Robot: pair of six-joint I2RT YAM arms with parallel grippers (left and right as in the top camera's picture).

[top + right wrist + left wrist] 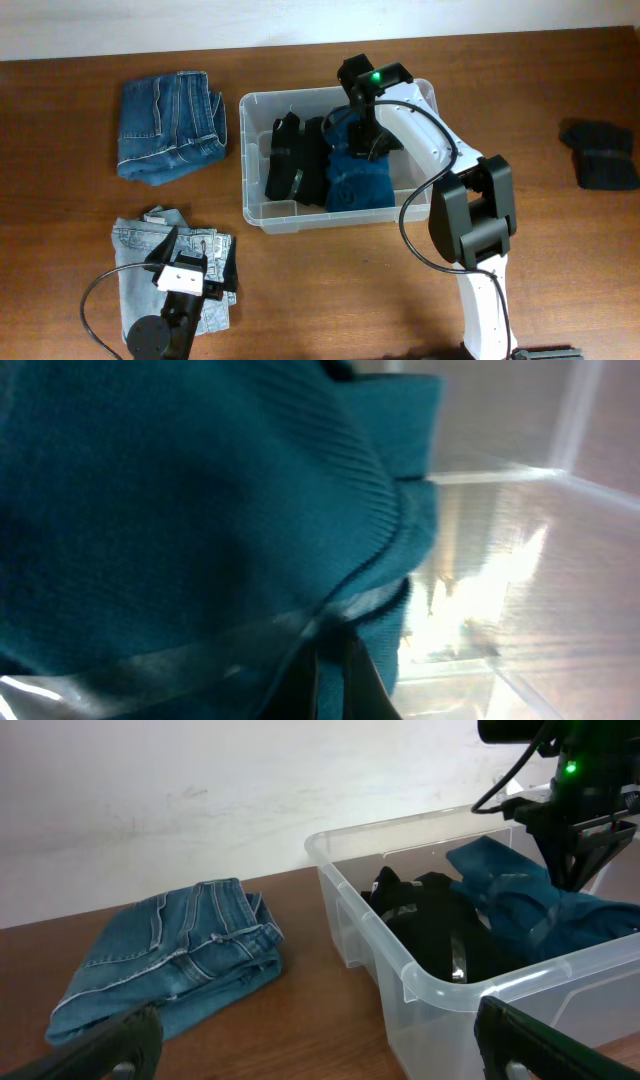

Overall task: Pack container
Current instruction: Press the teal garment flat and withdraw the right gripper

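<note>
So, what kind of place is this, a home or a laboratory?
Most likely a robotics lab or test bench, not a home: robot arms work at a wooden table against a plain white wall, with a clear container and folded jeans laid out for packing.

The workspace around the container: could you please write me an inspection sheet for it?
Surface: wooden table, no spills seen.
Job's things: clear container holds a black garment and a teal garment.
Clutter: folded blue jeans left of the container; light jeans at front left; dark cloth at far right.
Grippers: left gripper wide open, holding nothing, above the light jeans; right gripper inside the container, shut on the teal garment.
Cables: black cable loops beside the right arm; another cable by the left arm.
Surroundings: pale wall behind the table.
</note>
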